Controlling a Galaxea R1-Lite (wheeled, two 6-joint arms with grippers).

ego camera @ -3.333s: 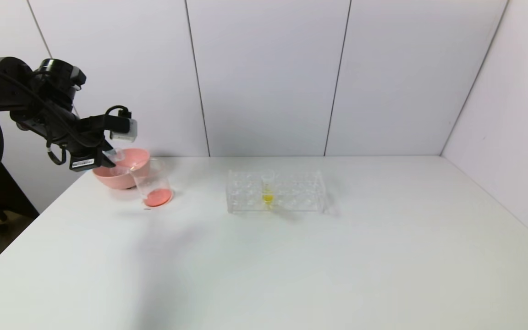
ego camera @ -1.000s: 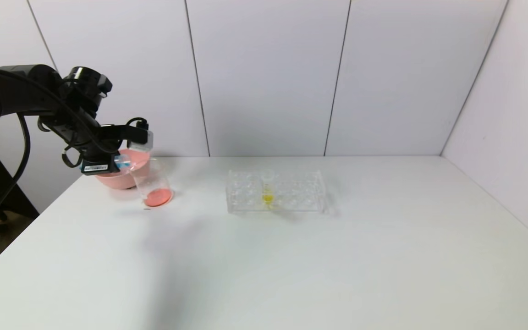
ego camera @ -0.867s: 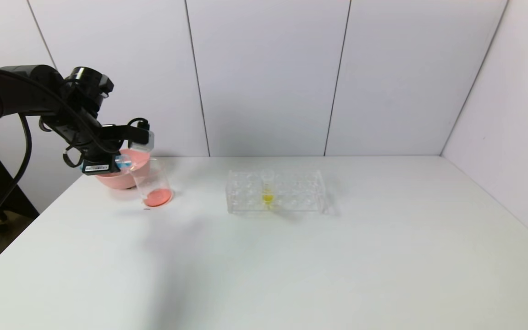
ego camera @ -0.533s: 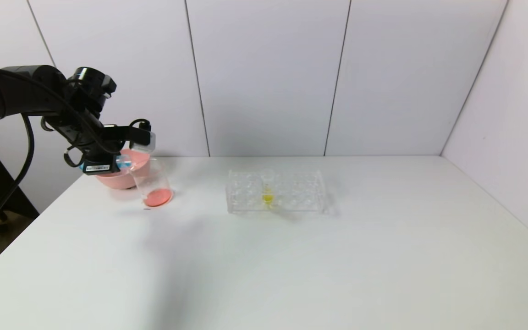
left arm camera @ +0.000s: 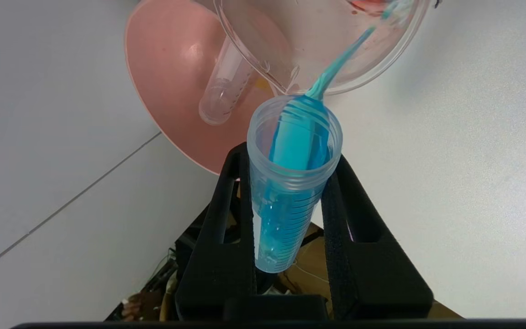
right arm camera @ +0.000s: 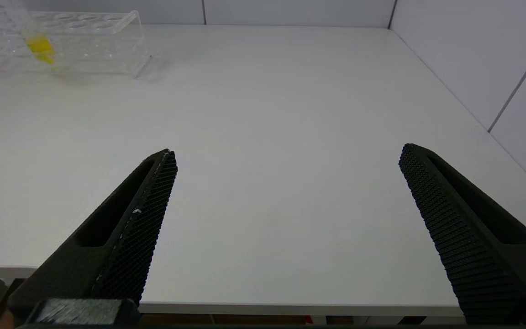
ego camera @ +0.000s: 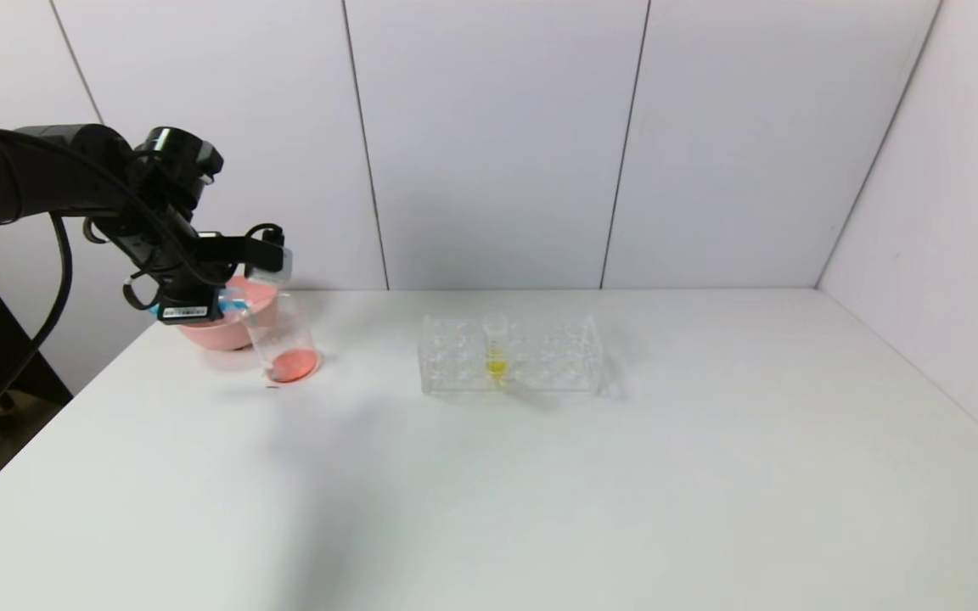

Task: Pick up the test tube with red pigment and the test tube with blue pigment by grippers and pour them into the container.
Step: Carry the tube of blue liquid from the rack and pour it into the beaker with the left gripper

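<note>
Left gripper (left arm camera: 290, 173): clamped on the test tube with blue pigment (left arm camera: 290, 183), one black finger on each side of it; it hangs over the far left corner of the table (ego camera: 540, 475), above the bowl and beaker.
Test tube with blue pigment: tipped mouth-down toward the container (ego camera: 283, 339); a thin blue stream (left arm camera: 340, 64) runs from its lip over the container's rim. Fine black graduation lines ring its wall, but no numbers can be read.
Container: clear beaker standing on the table just beside the pink bowl (ego camera: 222, 327), with a red-orange pool at its bottom.
Pink bowl: behind the container, holding an emptied clear tube (left arm camera: 224, 87) lying on its side, its own graduation marks too faint to read.
Label on left gripper: a small white sticker (ego camera: 183, 312) with dark print, too small to read.
Tube rack (ego camera: 510, 355): clear plastic, near mid-table, well apart from the beaker; one tube with yellow liquid (ego camera: 496, 352) stands upright in it.
Right gripper (right arm camera: 286, 157): fingers spread wide, holding nothing, low at the near edge of the table, far from the pour.
</note>
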